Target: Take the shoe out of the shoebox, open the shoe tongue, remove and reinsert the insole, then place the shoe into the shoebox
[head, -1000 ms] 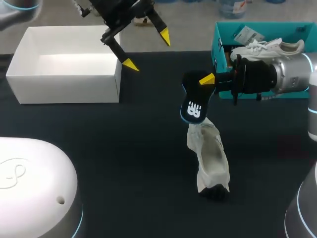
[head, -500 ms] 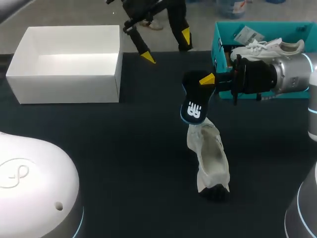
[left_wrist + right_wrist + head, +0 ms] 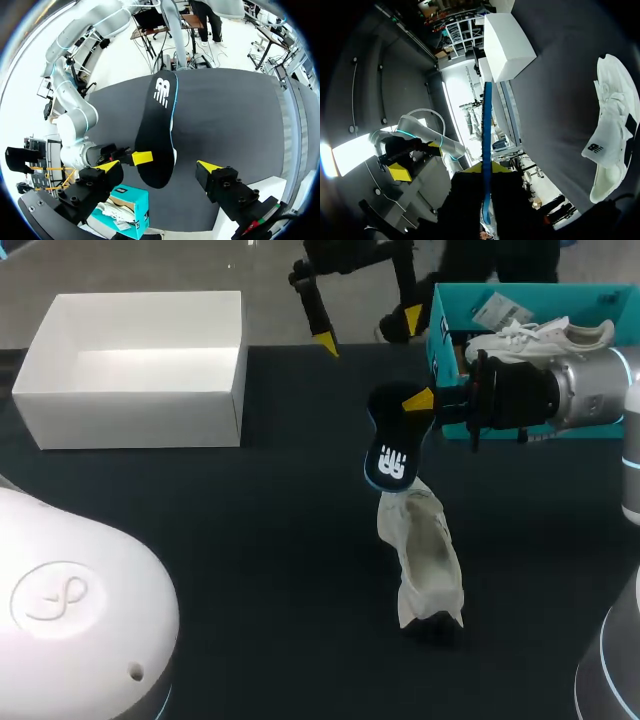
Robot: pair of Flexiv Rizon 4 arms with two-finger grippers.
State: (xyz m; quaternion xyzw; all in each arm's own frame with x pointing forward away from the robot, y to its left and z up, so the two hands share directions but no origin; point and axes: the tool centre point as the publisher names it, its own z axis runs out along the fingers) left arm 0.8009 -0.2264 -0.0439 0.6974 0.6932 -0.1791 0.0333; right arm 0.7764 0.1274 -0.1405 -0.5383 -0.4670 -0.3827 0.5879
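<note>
— What is everything set on?
— A broad, flat, matte black worktop point(image 3: 230, 570), filling most of the head view.
— And the light?
— Even; from the left wrist view the same surface point(image 3: 225, 115) looks dark grey.

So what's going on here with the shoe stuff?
The right end effector grips a black insole, held up over one end of a white shoe lying on the dark table. The left end effector hangs open and empty near the table's far edge, beside the teal shoebox, which holds a second white shoe.
</note>
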